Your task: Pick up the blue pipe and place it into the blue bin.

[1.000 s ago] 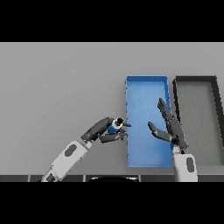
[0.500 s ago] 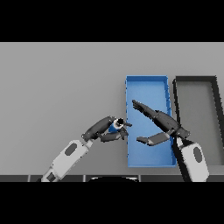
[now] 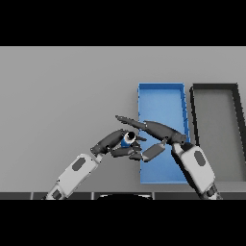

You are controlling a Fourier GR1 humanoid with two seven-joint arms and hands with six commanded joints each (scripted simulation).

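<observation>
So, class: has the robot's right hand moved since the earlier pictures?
Yes. The right hand swung leftward, from over the blue bin to its left wall, reaching the left hand holding the blue pipe.

I look down on a plain grey table [image 3: 62,91] under even light. A dark bin [image 3: 215,86] sits toward the table's far right side.
</observation>
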